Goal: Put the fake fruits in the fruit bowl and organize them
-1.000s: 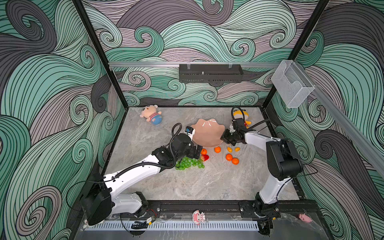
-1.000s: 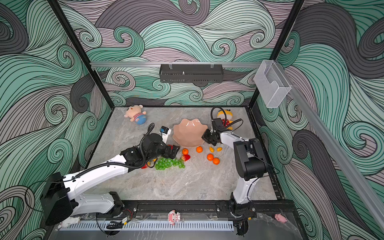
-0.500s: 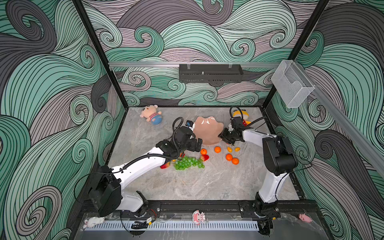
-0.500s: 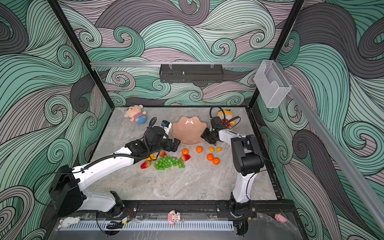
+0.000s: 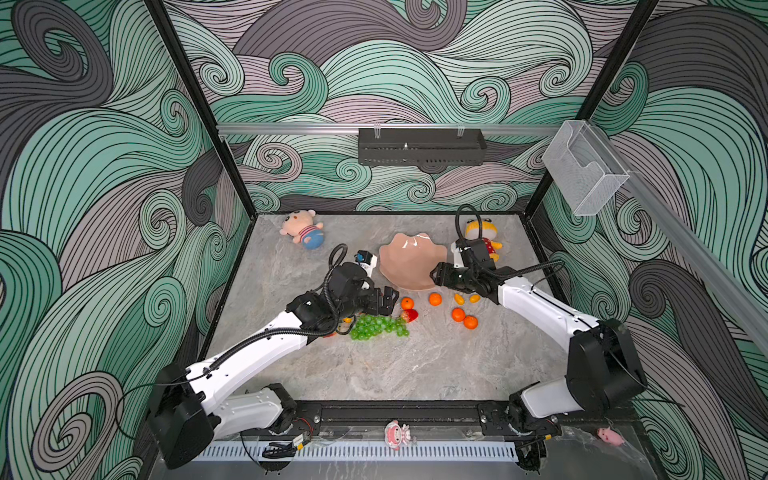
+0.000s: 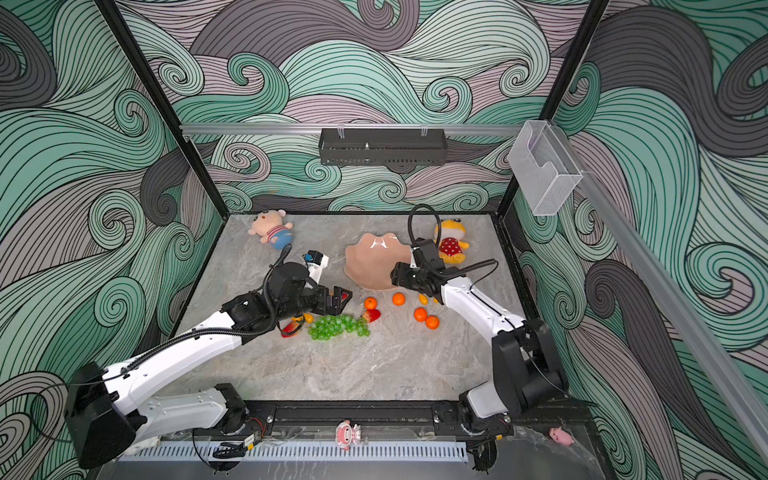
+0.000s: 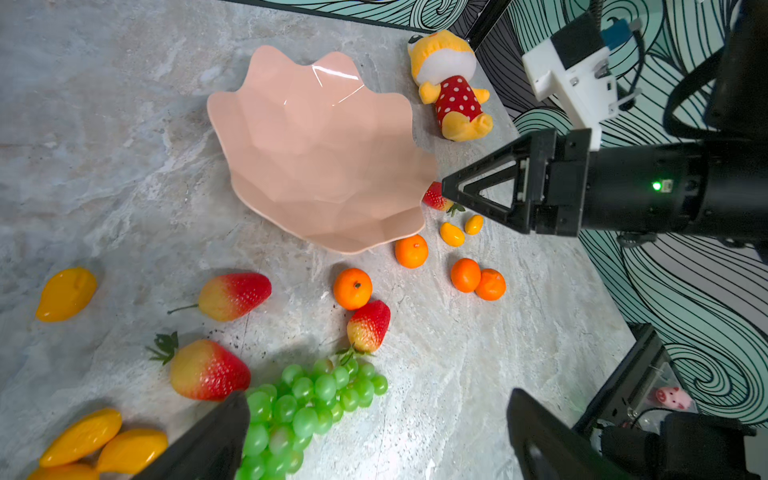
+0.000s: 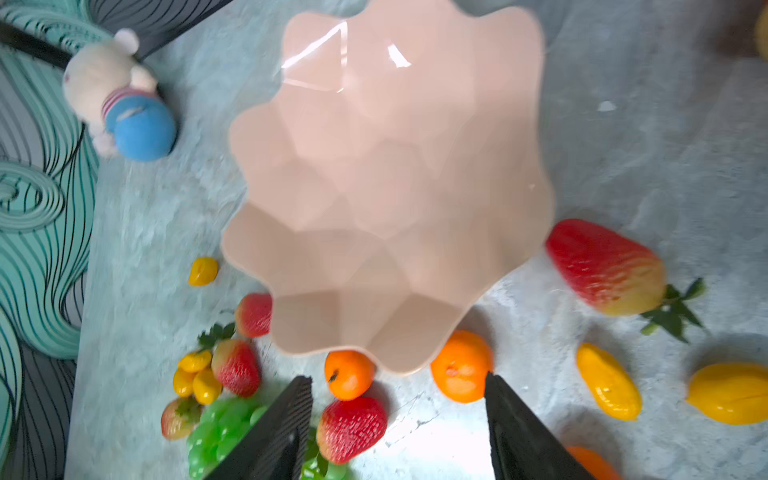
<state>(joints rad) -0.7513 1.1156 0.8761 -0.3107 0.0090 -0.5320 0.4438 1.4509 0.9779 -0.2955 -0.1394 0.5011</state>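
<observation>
The salmon-pink fruit bowl (image 5: pixel 411 259) (image 6: pixel 374 262) (image 7: pixel 320 153) (image 8: pixel 386 187) lies empty on the table. My right gripper (image 5: pixel 436 276) (image 8: pixel 397 378) is open at the bowl's right rim, holding nothing. Open too, my left gripper (image 5: pixel 388 299) (image 7: pixel 374 405) hovers high up near the green grape bunch (image 5: pixel 376 326) (image 7: pixel 307 399). Tangerines (image 5: pixel 434 299) (image 7: pixel 352 288), strawberries (image 5: pixel 409 316) (image 7: pixel 232 295) and kumquats (image 5: pixel 459 298) (image 7: pixel 66 293) lie scattered in front of the bowl. One strawberry (image 8: pixel 602 266) lies by the right gripper.
A pink and blue plush doll (image 5: pixel 301 228) lies at the back left. A yellow red-dotted plush (image 5: pixel 484 241) sits behind the right wrist. Black frame posts and patterned walls close in the table. Two small pink toys (image 5: pixel 397 434) (image 5: pixel 610 436) rest on the front rail.
My right gripper has opened and let go of the bowl's rim. The bowl, tipped up half a second ago, now rests on the table. The left gripper stayed open near the grapes.
</observation>
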